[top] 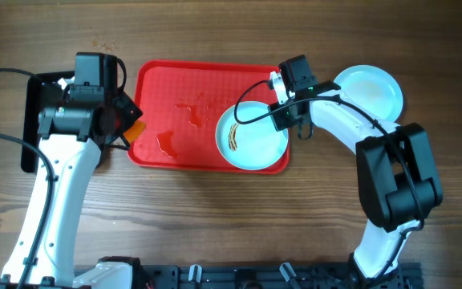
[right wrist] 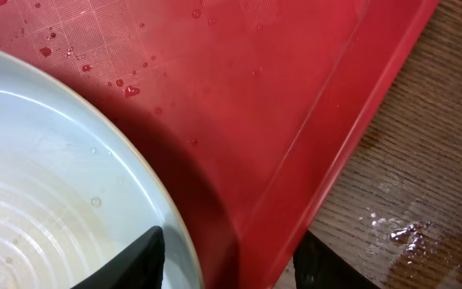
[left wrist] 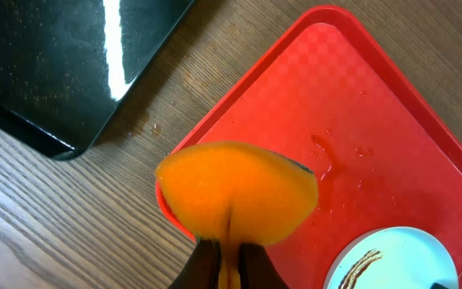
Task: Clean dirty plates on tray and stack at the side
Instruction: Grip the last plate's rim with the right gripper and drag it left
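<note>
Smeared plate (top: 265,146) lies in the right end of the red tray (top: 175,96), with a brown-yellow streak left of its centre. The right gripper (right wrist: 231,263) is at the plate's right rim, jaws partly apart and gripping nothing. One of its fingers (right wrist: 139,257) is over the plate's inner face and the other is outside the tray's edge, so both the plate rim and the tray rim lie between them. Contact with the plate cannot be confirmed. The left gripper (left wrist: 224,261) is closed on an orange sponge (left wrist: 235,193) at the tray's left edge, well apart from the plate. A second plate (top: 369,90) rests on the table (top: 215,32) right of the tray; whether it is a stack cannot be told. A black tray (left wrist: 46,64) lies to the left.
</note>
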